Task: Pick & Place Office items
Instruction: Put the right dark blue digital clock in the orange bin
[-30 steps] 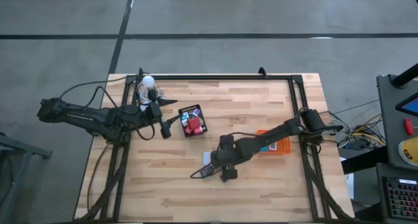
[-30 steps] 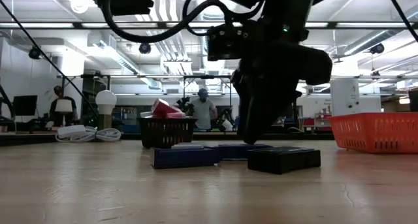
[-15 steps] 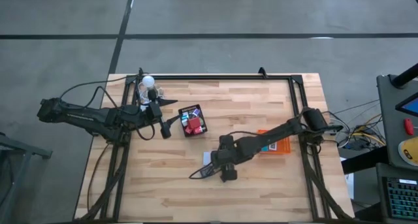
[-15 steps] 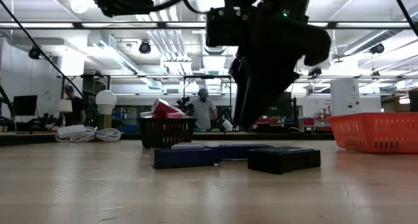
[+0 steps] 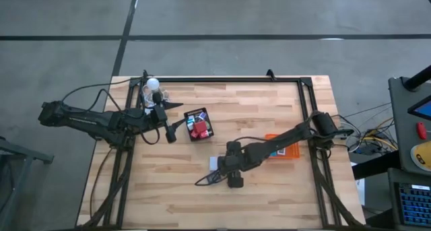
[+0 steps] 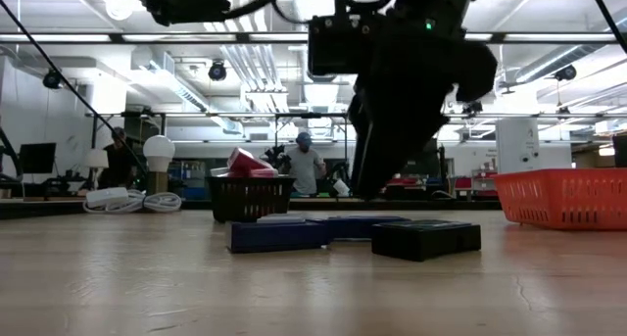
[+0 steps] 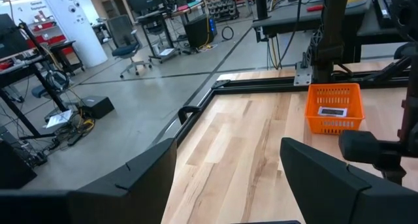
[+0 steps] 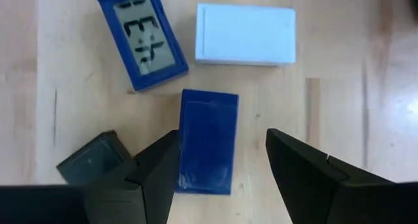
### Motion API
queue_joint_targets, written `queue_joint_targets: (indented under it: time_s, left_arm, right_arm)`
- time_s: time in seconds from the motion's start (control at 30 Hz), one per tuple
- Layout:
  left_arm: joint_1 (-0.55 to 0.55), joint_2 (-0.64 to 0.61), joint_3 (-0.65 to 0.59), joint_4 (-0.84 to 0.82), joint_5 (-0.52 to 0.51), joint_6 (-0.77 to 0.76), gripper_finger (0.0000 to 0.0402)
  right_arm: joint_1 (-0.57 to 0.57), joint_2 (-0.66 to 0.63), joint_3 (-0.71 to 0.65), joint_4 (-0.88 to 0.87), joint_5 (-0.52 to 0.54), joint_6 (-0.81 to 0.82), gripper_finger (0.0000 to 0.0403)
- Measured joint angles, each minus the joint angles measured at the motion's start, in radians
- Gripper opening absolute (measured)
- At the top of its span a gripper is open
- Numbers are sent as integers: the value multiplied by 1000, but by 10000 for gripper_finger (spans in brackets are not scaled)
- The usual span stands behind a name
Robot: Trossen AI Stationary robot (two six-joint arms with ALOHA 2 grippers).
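Right tool lined up over a blue block, most sorting left to do

The right tool, open and empty, straddles the blue block on the tabletop; several office items already fill the black mesh tray. Left tool waits open, far left.

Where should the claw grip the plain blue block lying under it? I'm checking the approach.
Probably straight down from above, across the blue block's two long sides: it lies flat, its narrow width fits between the right claw's open fingers, and both long sides are clear.

overhead, table-level, two close wrist views
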Motion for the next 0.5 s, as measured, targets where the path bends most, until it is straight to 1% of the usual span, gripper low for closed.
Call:
queue_joint_targets:
  time_s: [0.5]
  left_arm:
    - [0,0,0,0,0,0,275]
  right_arm:
    - [10,18,-6,20,-3,16,221]
